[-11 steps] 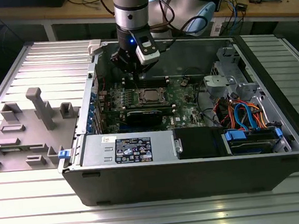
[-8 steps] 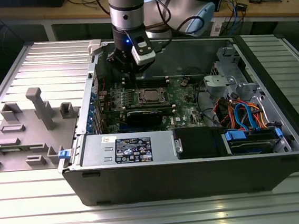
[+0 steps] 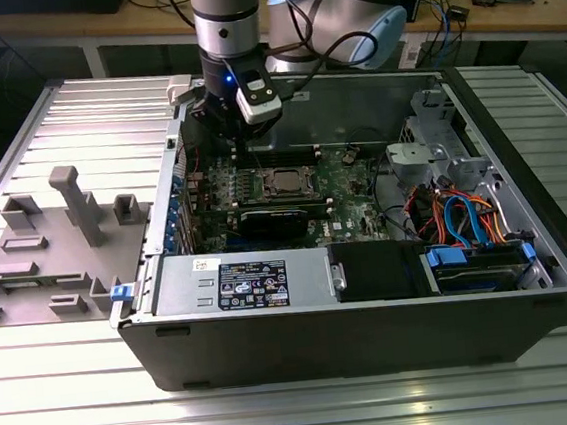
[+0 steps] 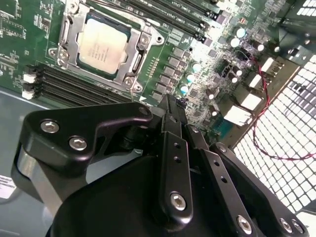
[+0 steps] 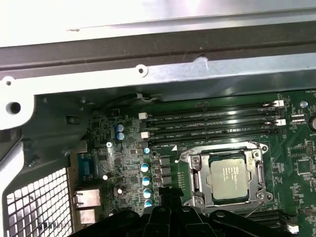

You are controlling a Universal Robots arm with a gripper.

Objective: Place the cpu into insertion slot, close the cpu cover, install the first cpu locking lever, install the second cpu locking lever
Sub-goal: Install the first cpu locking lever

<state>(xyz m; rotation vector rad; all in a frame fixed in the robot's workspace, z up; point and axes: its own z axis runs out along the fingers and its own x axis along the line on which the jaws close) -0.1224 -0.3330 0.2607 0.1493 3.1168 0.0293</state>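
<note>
The cpu (image 3: 283,181) lies flat in the insertion slot (image 4: 129,81) on the green motherboard, silver top up; both wrist views show it (image 4: 102,44) (image 5: 230,178). The cpu cover (image 5: 198,178) is down around it as a silvery frame (image 4: 140,54). I cannot tell how the locking levers stand. My gripper (image 3: 222,143) hangs over the board's back corner, toward the exterior view's left of the socket and apart from it. Its black fingers (image 4: 170,148) meet at the tip (image 5: 165,210), shut with nothing between them.
The open computer case (image 3: 374,314) rests on a ribbed metal table. Long black memory slots (image 5: 212,123) flank the socket. A black expansion card (image 3: 282,220) lies in front of it. The perforated rear wall (image 4: 281,143) with a red wire is close by. A grey fixture (image 3: 66,243) is outside.
</note>
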